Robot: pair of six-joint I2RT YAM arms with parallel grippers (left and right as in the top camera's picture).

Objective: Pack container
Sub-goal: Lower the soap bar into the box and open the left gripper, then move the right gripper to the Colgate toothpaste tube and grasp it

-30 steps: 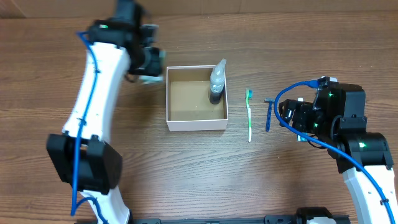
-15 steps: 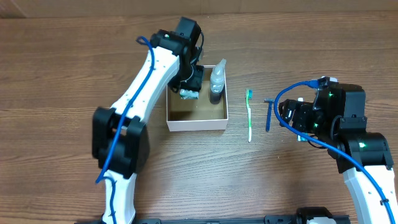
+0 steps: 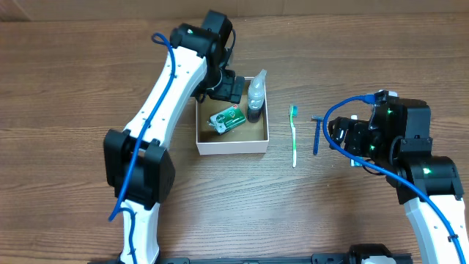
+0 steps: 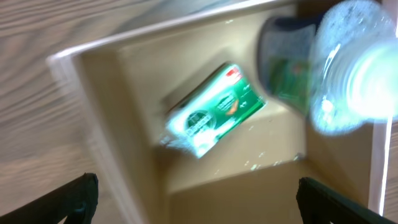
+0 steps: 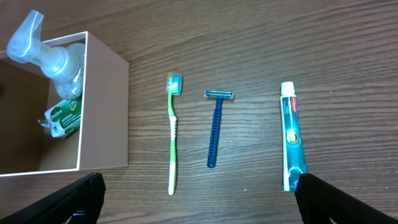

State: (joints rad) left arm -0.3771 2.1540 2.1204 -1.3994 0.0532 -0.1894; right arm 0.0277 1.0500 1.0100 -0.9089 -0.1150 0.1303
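Container (image 3: pixel 231 147): upper centre of the overhead view, open side up on the worktop (image 3: pixel 66 81). Inside are a green soap packet (image 3: pixel 226 119), lying askew on the brown floor, and a clear spray bottle (image 3: pixel 255 94), standing against the wall at picture right.

Left pincer (image 4: pixel 198 198) hangs over the box's upper-left corner. Its fingers are spread wide w/ nothing btwn them. Right pincer (image 5: pixel 199 199) is spread too and empty, hovering at the right of the frame above the loose items.

Out on the worktop, right of the box:
- toothbrush (image 3: pixel 294 139), nearest the box
- razor (image 3: pixel 316 136), just beyond it
- toothpaste tube (image 5: pixel 292 137), furthest right; shows whole in the right wrist view only, partly hidden under the arm from overhead

Step in hand, as I read it: the packet drop looks done, so 2 items are in and 3 are out, i.e. under halfway.

Next move prob. falls to the right arm, which is closest to the leftovers:
- Come down over one slim item w/ jaws set across the handle.
- Pinch low against the worktop, since the items lie flat.
- Carry it left and set it on the free floor w/o tipping the bottle.

Left arm should lift clear of the box first to avoid a clash.
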